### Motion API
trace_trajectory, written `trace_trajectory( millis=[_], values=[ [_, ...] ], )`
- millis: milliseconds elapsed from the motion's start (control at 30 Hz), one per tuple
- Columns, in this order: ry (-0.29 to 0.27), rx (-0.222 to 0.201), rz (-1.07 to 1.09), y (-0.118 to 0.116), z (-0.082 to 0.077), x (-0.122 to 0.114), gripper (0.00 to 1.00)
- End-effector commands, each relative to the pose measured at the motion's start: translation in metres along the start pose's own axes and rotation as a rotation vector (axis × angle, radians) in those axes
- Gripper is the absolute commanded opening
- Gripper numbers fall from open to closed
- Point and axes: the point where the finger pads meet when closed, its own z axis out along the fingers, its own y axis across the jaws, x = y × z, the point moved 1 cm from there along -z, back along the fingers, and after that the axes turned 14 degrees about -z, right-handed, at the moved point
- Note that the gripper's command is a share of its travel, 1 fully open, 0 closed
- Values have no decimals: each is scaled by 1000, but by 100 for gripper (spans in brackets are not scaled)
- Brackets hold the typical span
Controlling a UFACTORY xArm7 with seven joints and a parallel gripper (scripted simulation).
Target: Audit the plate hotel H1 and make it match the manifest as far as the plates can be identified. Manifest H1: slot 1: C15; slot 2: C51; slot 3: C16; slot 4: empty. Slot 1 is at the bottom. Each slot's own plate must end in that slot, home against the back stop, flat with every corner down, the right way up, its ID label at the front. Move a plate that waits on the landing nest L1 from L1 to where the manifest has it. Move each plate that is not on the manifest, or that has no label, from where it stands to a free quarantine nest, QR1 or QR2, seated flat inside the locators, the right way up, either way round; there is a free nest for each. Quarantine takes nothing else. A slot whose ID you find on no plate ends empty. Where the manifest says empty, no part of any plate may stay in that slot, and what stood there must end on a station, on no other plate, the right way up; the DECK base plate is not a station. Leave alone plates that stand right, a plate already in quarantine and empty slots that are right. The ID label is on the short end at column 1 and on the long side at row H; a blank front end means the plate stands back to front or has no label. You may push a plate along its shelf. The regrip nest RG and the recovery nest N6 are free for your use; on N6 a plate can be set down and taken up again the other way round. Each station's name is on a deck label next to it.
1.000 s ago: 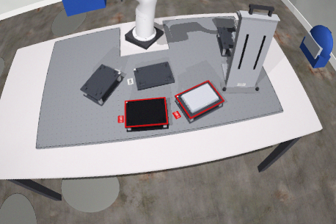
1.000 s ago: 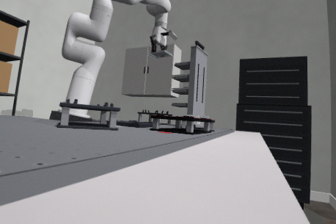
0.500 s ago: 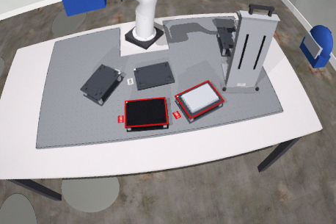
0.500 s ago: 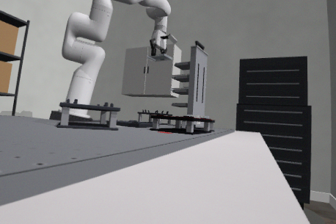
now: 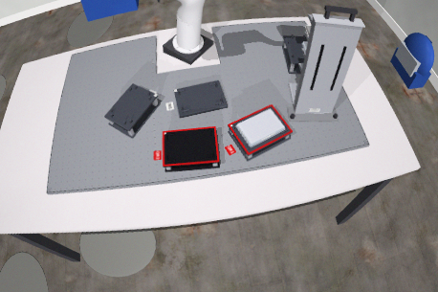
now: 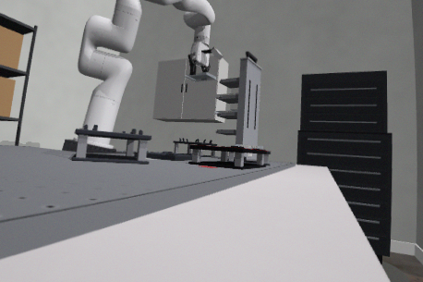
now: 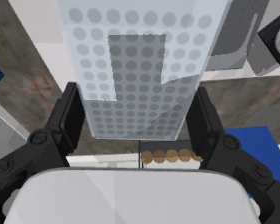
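My gripper (image 7: 136,98) is shut on a pale, translucent well plate (image 7: 136,75), with one finger on each long side. In the exterior view the gripper (image 6: 199,65) hangs from the arm high above the deck. It holds the plate (image 6: 206,75) roughly level, just in front of the plate hotel H1 (image 6: 247,103) and about as high as its top shelf (image 6: 229,82). From above, the hotel (image 5: 327,65) stands at the right of the deck with its dark shelves (image 5: 294,51) facing the arm base. No label on the held plate can be read.
Two red-framed quarantine nests stand at the front: one shows a black surface (image 5: 190,146), the other holds a white plate (image 5: 260,127). A tilted dark nest (image 5: 132,107) and a flat dark nest (image 5: 200,98) stand to the left, in front of the arm base (image 5: 187,49).
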Motion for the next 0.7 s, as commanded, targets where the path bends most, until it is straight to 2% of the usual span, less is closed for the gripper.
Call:
trace_trajectory(
  millis=[0, 667],
  values=[
    [1, 4, 0, -1, 5, 0, 0],
    [1, 4, 0, -1, 32, 0, 0]
  ],
)
